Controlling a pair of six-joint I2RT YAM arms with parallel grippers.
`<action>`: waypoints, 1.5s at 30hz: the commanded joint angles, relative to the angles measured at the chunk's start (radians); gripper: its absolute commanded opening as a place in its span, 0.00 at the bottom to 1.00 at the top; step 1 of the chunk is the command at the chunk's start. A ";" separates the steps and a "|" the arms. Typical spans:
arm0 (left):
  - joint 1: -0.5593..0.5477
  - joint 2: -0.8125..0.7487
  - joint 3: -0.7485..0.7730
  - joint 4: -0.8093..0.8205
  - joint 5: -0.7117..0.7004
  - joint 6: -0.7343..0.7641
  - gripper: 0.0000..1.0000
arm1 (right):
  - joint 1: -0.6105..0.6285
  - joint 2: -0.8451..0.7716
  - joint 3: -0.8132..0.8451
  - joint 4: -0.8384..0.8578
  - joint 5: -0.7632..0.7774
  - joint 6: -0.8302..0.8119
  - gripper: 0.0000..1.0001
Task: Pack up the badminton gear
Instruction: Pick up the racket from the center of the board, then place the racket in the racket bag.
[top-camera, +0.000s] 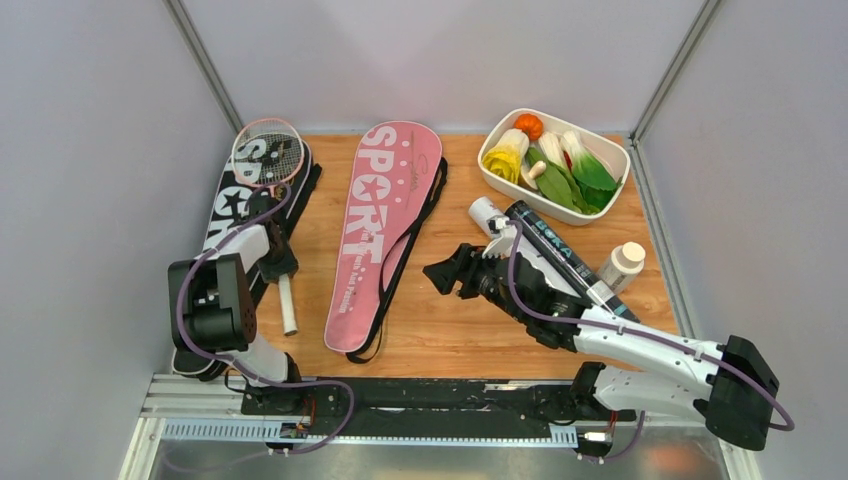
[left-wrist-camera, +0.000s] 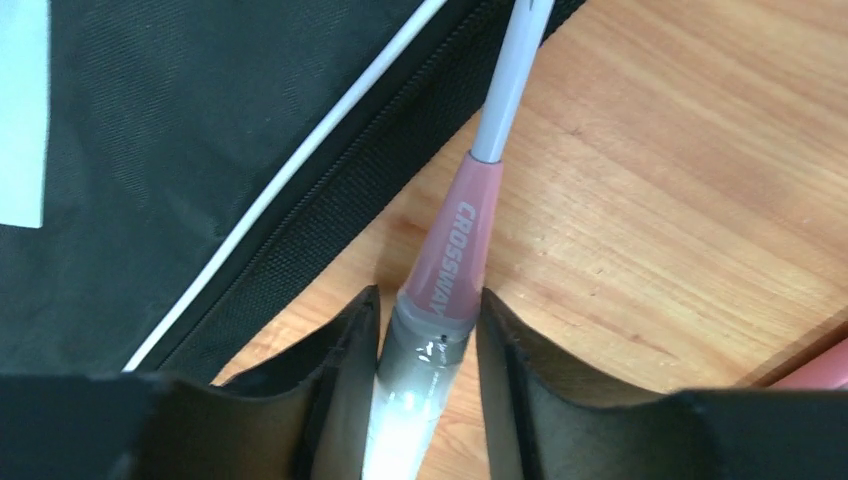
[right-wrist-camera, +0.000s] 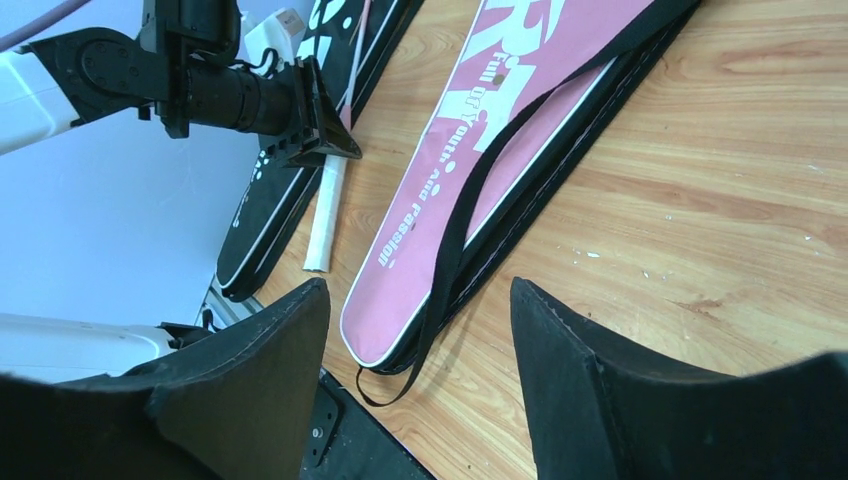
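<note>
1. The long black racket-shaped fabric cover with white "SPORT" lettering (top-camera: 245, 215) lies furthest left of the pink cover, its wide end toward the back wall and its narrow end toward the arm bases.
2. A thin-framed racket with a pink cone and white grip (top-camera: 270, 165) has its strung head resting on the wide end of the black cover; its shaft runs down the cover's right edge, and the grip lies on the wooden tabletop (top-camera: 440, 330) between the black cover and the pink cover.
3. The left gripper (left-wrist-camera: 430, 330) straddles the racket where the pink cone meets the grip. Its jaws stand partly apart, one on each side of the handle; from the wrist view I cannot tell whether the pads are pressing it.
4. The pink racket-shaped fabric cover with white "SPORT" lettering and a black strap (top-camera: 385, 225) lies flat in the middle of the table.
5. The right gripper (top-camera: 450, 275) hovers just right of the pink cover's lower half, its jaws spread wide with nothing between them.
6. A long black tube with pale lettering (top-camera: 550, 245) lies diagonally further right of the pink cover, partly under the right arm.
7. A white rectangular bowl of toy vegetables (top-camera: 615, 150) sits right of the pink cover's wide end, at the back.
8. A small white bottle (top-camera: 622, 265) stands upright, furthest right of the pink cover.
</note>
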 joint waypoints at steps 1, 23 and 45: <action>0.003 0.044 -0.001 0.010 0.034 -0.002 0.39 | 0.005 -0.043 -0.009 0.016 0.034 -0.020 0.69; -0.016 -0.569 -0.186 0.043 0.451 -0.060 0.00 | 0.000 0.254 0.171 0.106 -0.047 0.037 0.69; -0.197 -0.770 -0.246 0.130 0.609 -0.210 0.00 | -0.009 0.838 0.760 0.039 -0.196 0.106 0.69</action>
